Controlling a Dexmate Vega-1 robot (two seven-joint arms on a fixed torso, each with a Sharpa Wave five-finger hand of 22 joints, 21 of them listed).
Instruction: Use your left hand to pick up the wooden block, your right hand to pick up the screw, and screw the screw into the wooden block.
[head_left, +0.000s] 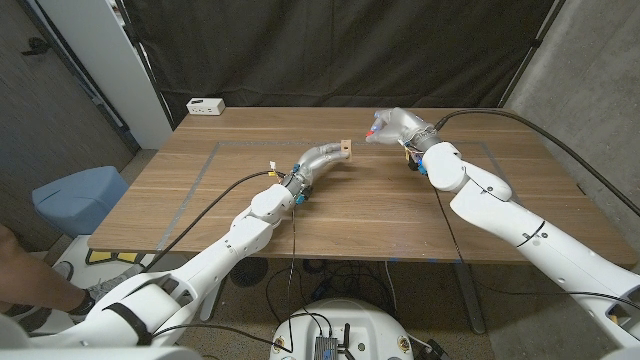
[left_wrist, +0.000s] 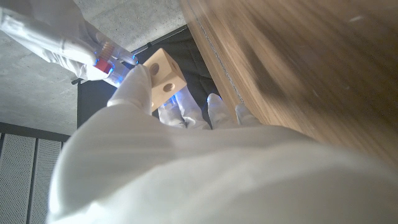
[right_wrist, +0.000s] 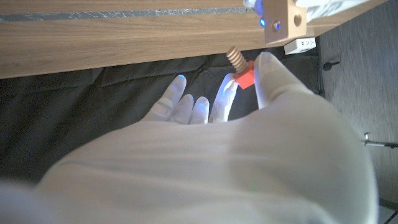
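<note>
left hand (head_left: 322, 158) gripping wooden block (head_left: 346, 150), hole side out for entry | right hand (head_left: 398, 127) pinching screw (head_left: 374, 133), thread toward table | both aloft near bench (head_left: 200, 190) far edge, apart

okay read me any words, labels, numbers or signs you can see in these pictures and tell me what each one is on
There is no text that can be read in any view.
White power strip at the table's far corner: any marking is too small to read.
Wooden block in the left hand: bare wood with holes, no lettering.
Screw in the right hand: red head, wooden thread, no marking.
</note>
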